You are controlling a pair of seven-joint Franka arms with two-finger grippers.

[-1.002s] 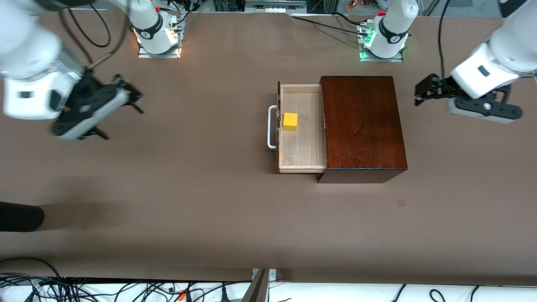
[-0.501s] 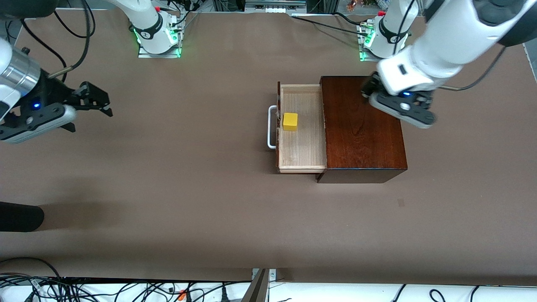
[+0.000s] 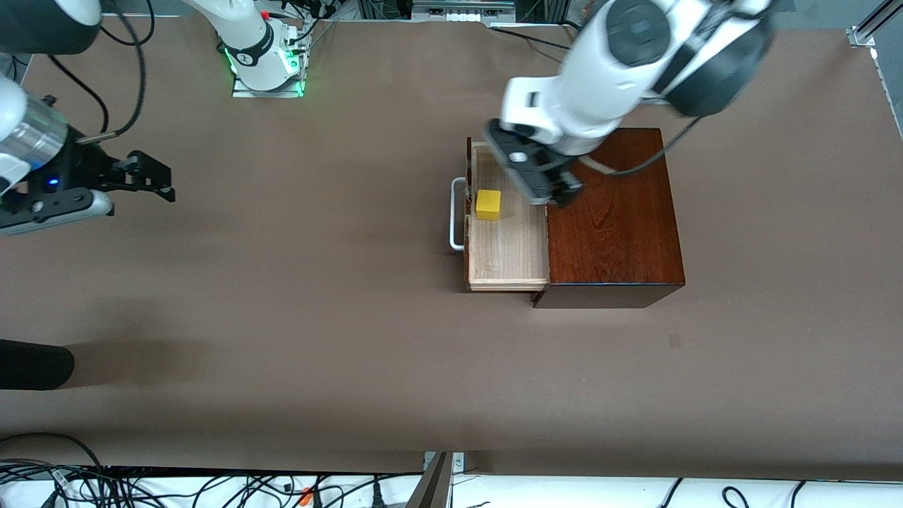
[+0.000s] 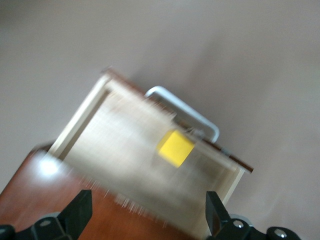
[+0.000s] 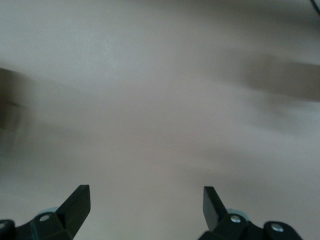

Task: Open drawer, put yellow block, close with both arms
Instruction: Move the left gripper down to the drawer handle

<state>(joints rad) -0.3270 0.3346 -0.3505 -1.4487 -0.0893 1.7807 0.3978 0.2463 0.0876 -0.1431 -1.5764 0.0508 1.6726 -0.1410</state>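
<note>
The drawer [image 3: 509,248] stands pulled out of the dark wooden box [image 3: 614,226], its white handle [image 3: 457,216] toward the right arm's end of the table. On the drawer's pale floor sits the yellow block [image 3: 488,204], close to the drawer front. My left gripper [image 3: 547,185] hangs open and empty over the seam where drawer meets box. The left wrist view looks between its tips [image 4: 148,210] at the block [image 4: 175,148], the handle [image 4: 186,111] and the box top [image 4: 45,197]. My right gripper [image 3: 159,176] is open and empty over bare table [image 5: 146,202], well away from the drawer.
A black rounded object [image 3: 34,363] reaches in over the table edge at the right arm's end, nearer the camera. Cables [image 3: 141,487] run along the table's near edge. The right arm's base [image 3: 262,60] stands at the top.
The left arm has swung in from the left arm's end of the table, across the box top, to the drawer. The right gripper drifted slightly outward. Drawer and block have stayed put.
</note>
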